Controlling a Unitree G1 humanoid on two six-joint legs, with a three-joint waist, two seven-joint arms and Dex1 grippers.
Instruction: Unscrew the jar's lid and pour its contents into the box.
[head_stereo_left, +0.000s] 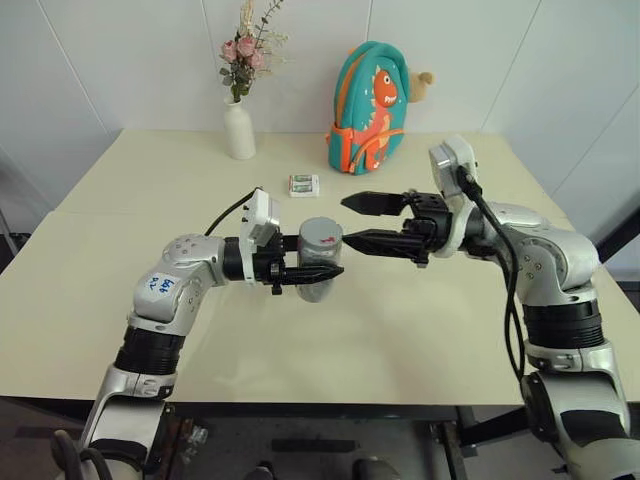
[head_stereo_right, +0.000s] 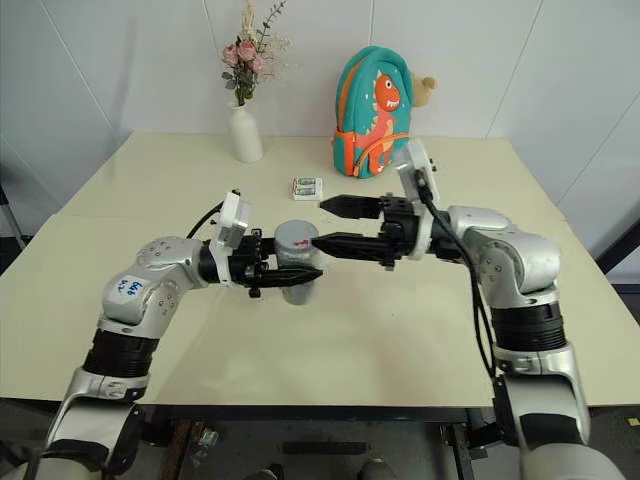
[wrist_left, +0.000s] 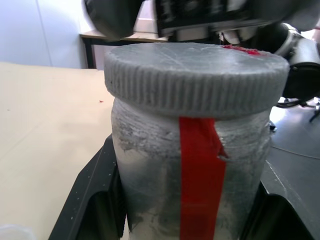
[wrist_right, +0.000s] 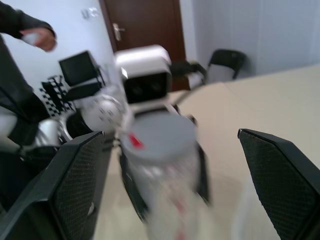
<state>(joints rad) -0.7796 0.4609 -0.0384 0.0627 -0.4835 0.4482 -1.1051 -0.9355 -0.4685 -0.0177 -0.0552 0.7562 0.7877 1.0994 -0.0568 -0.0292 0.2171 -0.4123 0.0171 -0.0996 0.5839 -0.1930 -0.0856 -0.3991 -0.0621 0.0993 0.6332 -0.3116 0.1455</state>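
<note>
My left gripper (head_stereo_left: 326, 264) is shut on the jar (wrist_left: 165, 165), holding it upright above the middle of the table. The jar has cloudy clear walls and a red strip down its side. The grey ribbed lid (wrist_left: 195, 70) sits on top of the jar and carries a small red mark. My right gripper (head_stereo_left: 346, 221) is open and level with the lid, just to its right. One of its fingers is farther back than the other, and neither touches the lid. The contents are hidden behind the cloudy wall. The box is out of view.
At the back of the cream table (head_stereo_left: 420, 330) stand a white flower vase (head_stereo_left: 239, 130) and a teal dinosaur backpack (head_stereo_left: 368, 108). A small white-and-green pack (head_stereo_left: 304, 184) lies in front of them. A person's hand (wrist_right: 42, 37) shows beyond the table's left side.
</note>
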